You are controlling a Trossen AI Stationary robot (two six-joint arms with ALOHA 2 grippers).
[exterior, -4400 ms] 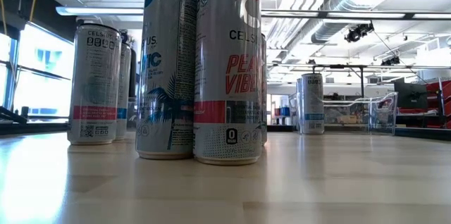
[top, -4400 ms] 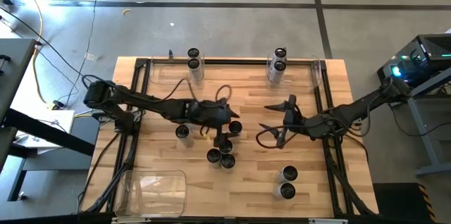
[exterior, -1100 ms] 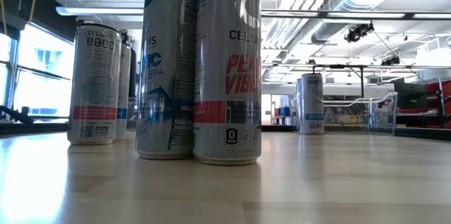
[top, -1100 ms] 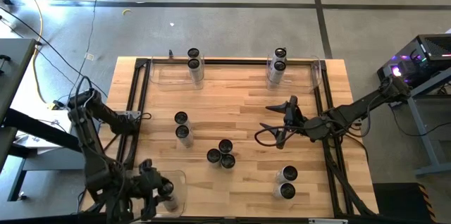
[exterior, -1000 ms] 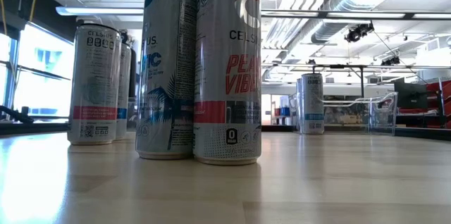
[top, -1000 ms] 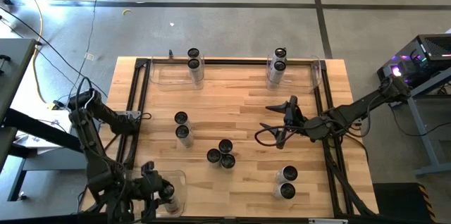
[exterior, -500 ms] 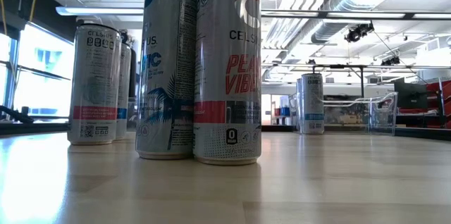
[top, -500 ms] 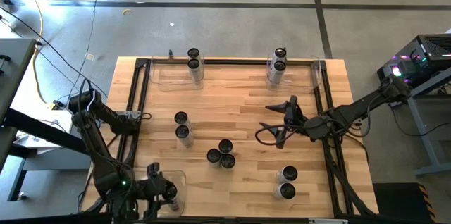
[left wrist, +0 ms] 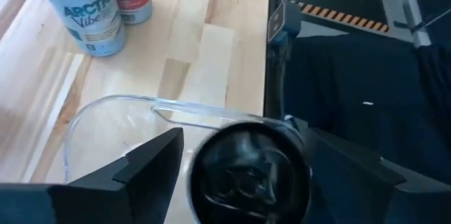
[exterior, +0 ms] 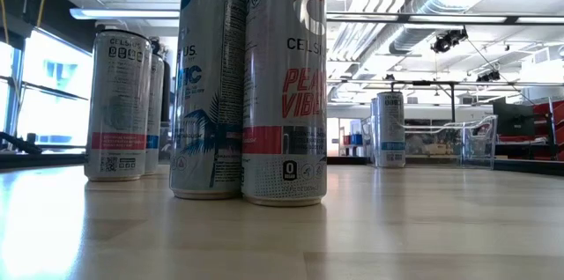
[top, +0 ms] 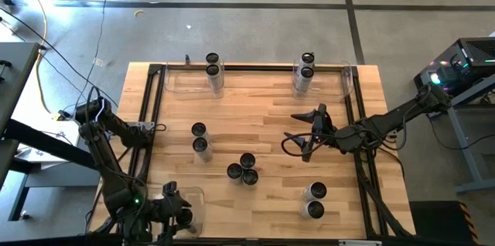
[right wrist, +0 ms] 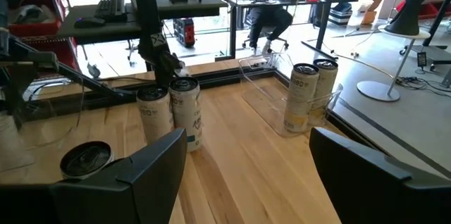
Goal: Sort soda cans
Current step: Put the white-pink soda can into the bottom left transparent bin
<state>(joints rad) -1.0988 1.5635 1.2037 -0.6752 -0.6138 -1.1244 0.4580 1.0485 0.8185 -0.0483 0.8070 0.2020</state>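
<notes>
My left gripper (top: 176, 216) hangs over the clear bin (top: 158, 199) at the table's near left corner. A soda can (left wrist: 248, 176) stands between its two fingers, dark top up, inside the bin's rim (left wrist: 176, 108). My right gripper (top: 307, 134) hovers open right of the table's middle, with nothing between its fingers (right wrist: 246, 182). Other soda cans stand upright on the wood: two (top: 200, 139) left of centre, three (top: 245, 169) bunched together in the middle, two (top: 314, 199) near right. My left gripper comes slanting down from above, with one finger (left wrist: 151, 164) on each side of the can's top rim (left wrist: 204, 150). The can's top is blurred and fills the gap. Whether the fingers touch it, I cannot tell.
Along the far edge stand two clear bins, the left one (top: 186, 82) with two cans (top: 213, 68), the right one (top: 332, 82) with two cans (top: 305, 68). A black frame (top: 151, 122) runs around the table. Bare wood lies between the can groups.
My left gripper has moved across to the near-left bin, with the can still between its fingers. My right arm has kept still.
</notes>
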